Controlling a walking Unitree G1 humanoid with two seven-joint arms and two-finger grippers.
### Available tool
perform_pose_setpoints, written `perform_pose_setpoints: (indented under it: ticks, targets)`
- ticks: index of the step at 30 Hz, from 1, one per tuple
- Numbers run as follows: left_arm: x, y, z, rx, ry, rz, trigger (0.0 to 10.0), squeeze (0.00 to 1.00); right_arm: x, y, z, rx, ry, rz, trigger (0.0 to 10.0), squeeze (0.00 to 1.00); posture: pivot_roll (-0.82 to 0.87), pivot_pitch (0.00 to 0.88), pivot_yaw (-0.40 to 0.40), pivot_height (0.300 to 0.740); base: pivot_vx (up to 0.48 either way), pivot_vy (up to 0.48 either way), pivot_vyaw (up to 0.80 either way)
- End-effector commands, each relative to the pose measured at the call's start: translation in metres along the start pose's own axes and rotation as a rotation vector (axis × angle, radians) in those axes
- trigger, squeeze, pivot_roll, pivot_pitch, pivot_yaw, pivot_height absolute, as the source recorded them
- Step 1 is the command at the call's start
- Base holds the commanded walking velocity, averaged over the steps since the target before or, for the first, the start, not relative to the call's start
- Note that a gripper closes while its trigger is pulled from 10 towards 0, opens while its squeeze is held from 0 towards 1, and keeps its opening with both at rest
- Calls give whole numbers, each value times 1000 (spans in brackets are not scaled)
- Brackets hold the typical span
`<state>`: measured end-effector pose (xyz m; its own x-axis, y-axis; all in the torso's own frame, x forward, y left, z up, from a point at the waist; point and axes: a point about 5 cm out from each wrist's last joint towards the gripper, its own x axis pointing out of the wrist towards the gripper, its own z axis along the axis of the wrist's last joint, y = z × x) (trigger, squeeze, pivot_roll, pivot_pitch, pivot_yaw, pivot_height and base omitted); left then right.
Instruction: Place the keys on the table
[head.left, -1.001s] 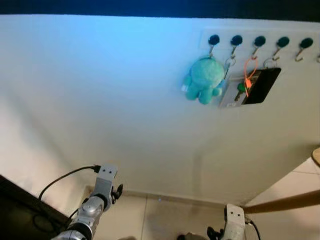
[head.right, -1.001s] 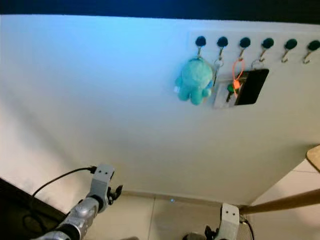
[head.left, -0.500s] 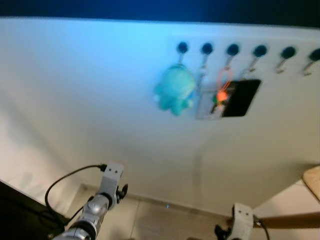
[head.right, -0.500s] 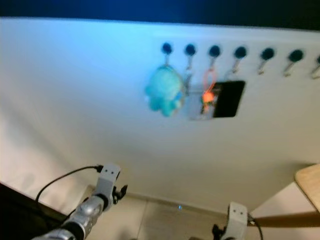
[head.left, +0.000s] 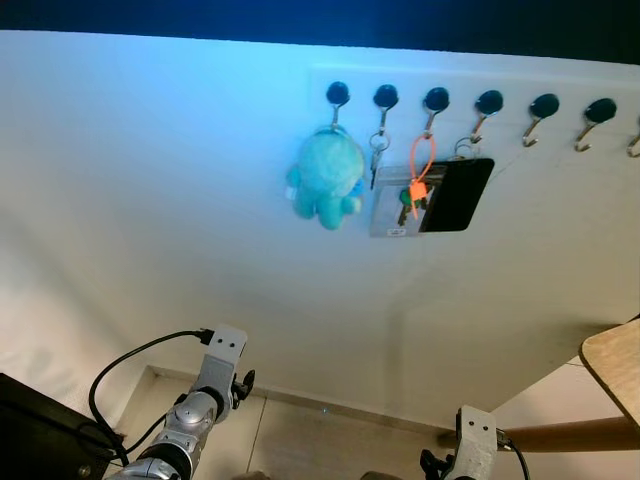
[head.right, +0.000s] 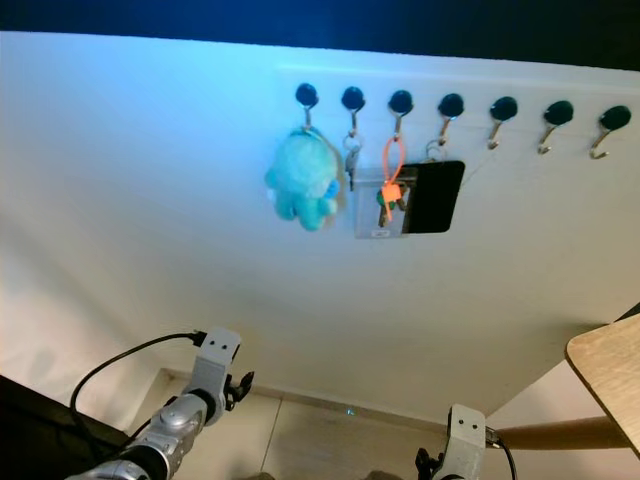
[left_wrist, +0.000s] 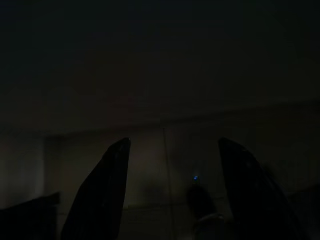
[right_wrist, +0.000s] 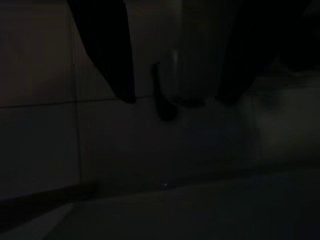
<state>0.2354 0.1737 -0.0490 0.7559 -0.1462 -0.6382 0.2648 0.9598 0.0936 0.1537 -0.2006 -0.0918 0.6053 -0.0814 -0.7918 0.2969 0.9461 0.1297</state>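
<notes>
Both grippers are hanging low and idle as I am watching the feeds: the left gripper (left_wrist: 170, 195) is showing its two black fingers (left_wrist: 102, 190) spread well apart in its dark wrist view, with nothing between them and only a dim tiled floor beyond, and the right gripper (right_wrist: 175, 70) is likewise showing its fingers apart and holding nothing, pointing at a shadowed floor where I am making out faint tile lines and a small dark object I cannot identify. From the head camera I am seeing the left arm (head.left: 200, 405) reaching in from the lower left with a black cable (head.left: 130, 365) looping off its wrist, and the right arm (head.left: 472, 450) just poking up at the bottom edge. Ahead of me the white wall (head.left: 160, 200) is carrying a row of black-knobbed hooks (head.left: 485, 102) near the top. A turquoise plush toy (head.left: 326, 178) is hanging from the leftmost hook, and just beside it, on the next hooks to the right, the keys (head.left: 412, 192) are dangling on an orange strap, with a green key head showing, lying against a clear card holder (head.left: 392, 212) and a black rectangular fob or case (head.left: 458, 194) that is tilting slightly. The keys are high on the wall, well apart from both grippers. The table (head.left: 612, 365), a light wooden top, is cutting into the lower right corner, with a wooden leg or rail (head.left: 570, 435) running below it toward the right arm.
</notes>
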Motion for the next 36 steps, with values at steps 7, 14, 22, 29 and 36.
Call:
perform_pose_setpoints:
  ticks: [7,14,22,29,36]
  targets:
    - [-1,2,-2,0,4,8,10000,0,-3,-3,-10,3,31,-10,10000,0,18,59,40,740,0,0,-800]
    - [-1,0,-4,-1,3,6,10000,0,-3,-5,-10,-8,24,-18,10000,0,17,59,38,740,0,0,-343]
    - [-2,0,-5,20,0,5,10000,8,-3,-5,-9,-14,22,-10,10000,0,17,49,37,740,0,0,0]
    - [-2,-1,-4,29,-5,-1,10000,12,-2,-4,-7,-16,20,-6,10000,0,18,47,35,740,0,-411,0]
    - [-2,2,-6,-22,5,23,10000,0,-3,-3,-9,-12,32,0,10000,0,17,53,35,740,0,-137,0]
